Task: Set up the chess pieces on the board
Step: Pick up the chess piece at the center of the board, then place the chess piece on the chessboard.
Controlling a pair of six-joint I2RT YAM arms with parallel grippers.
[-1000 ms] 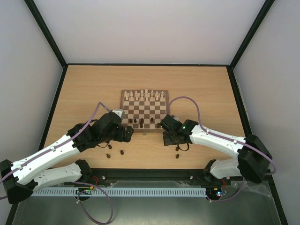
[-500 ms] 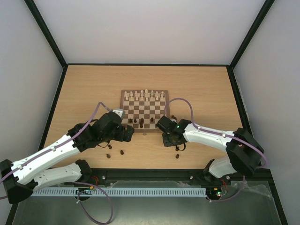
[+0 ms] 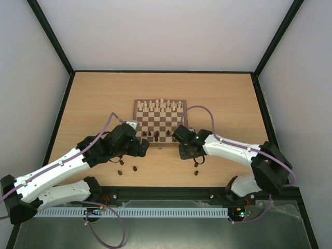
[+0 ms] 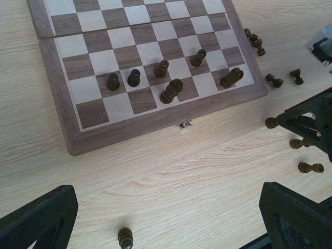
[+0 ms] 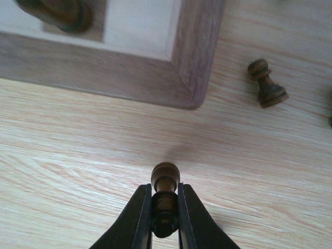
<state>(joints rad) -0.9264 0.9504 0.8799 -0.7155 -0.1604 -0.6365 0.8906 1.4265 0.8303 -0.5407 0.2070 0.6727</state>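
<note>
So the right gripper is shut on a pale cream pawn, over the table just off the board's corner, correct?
Not quite: the pawn is dark brown, not pale cream. The right wrist view shows the right gripper shut on it, over the table just off the board's corner.

One board [image 4: 66,129], six dark chess pieces [image 4: 171,91] on it, left claw [image 4: 168,210], right claw [image 5: 165,193].

Top cam: fixed high behind near edge, tilted down, whole table [image 3: 93,98], far off. Left wrist cam: slants down at board [image 4: 129,132] near edge, closer. Right wrist cam: pretty much on top of board's near right corner. All three share that corner.
</note>
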